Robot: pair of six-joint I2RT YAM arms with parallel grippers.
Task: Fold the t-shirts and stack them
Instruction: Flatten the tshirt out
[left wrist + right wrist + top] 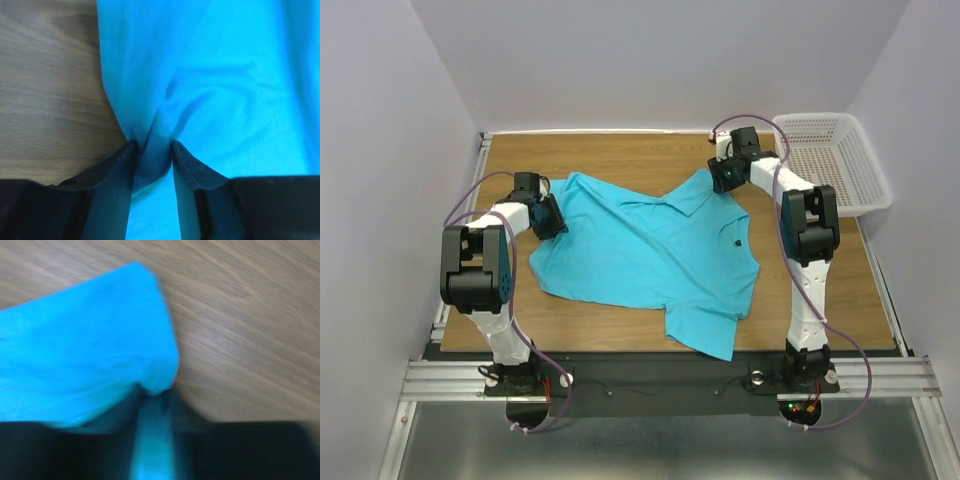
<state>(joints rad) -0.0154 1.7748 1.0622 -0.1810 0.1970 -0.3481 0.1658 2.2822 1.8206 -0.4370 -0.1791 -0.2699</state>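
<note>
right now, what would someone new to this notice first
The bright turquoise collared cloth shirt lies spread and rumpled across the middle of the brown wooden table. The left end effector pinches its left edge and the right end effector its far right corner. A white plastic mesh basket sits at the table's far right corner.

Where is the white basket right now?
In the top view, the white mesh basket sits at the far right corner of the table, beside the right gripper.
</note>
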